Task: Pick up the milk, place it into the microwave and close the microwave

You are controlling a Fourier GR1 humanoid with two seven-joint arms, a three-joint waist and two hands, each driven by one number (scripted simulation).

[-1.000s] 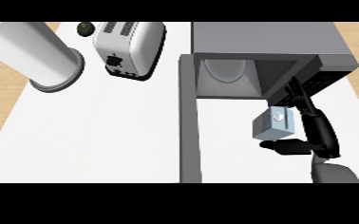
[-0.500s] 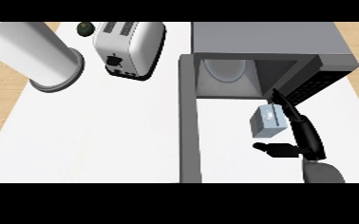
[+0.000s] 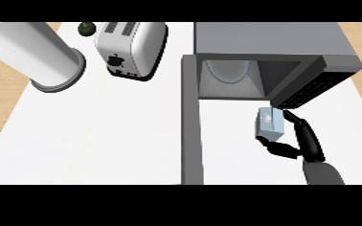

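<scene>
- My right hand (image 3: 306, 140) comes in from the lower right of the frame, fingers on the right side of the milk carton (image 3: 270, 124) and thumb curled in below it, so I am grasping the carton.
- The carton sits in the lower right, just below the microwave (image 3: 272, 38) and its open mouth, outside the cavity; it looks to be still standing on the white counter (image 3: 106, 134), though from this steep angle I cannot be sure.
- The microwave door (image 3: 191, 124) stands open, a grey strip running down the middle of the frame.
- Inside the cavity a round glass turntable (image 3: 228, 71) shows; the dark control panel (image 3: 311, 88) is just above my fingertips.
- A silver toaster (image 3: 132, 48) stands at upper centre-left, a small dark object (image 3: 86, 27) beside it.
- A large grey cylinder (image 3: 39, 57) fills the upper left.
</scene>
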